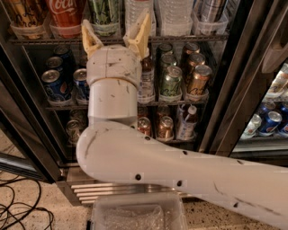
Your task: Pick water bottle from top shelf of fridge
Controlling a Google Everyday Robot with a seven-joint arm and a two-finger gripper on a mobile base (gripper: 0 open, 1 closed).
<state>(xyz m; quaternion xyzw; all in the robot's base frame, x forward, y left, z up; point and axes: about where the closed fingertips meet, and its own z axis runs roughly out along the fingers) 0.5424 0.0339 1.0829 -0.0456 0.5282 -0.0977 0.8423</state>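
My gripper (115, 31) is open, its two tan fingers (140, 30) pointing up at the front edge of the top shelf (189, 39) inside the fridge (234, 90). The right finger overlaps the bottom of a clear water bottle (133, 11). A second clear ribbed water bottle (173, 15) stands just to its right. Left of them stand a green can (105, 13), a red Coca-Cola can (67, 13) and a brownish can (22, 13). The bottle caps are cut off by the top of the view. My white arm (135, 157) crosses the lower shelves.
The middle rack holds blue cans (53, 83), a green can (171, 81), a gold can (198, 78) and a reddish-brown drink bottle (146, 76) behind my wrist. A clear plastic bin (135, 213) lies below. Cables (18, 202) lie on the floor at left. A neighbouring cooler (270, 121) stands at right.
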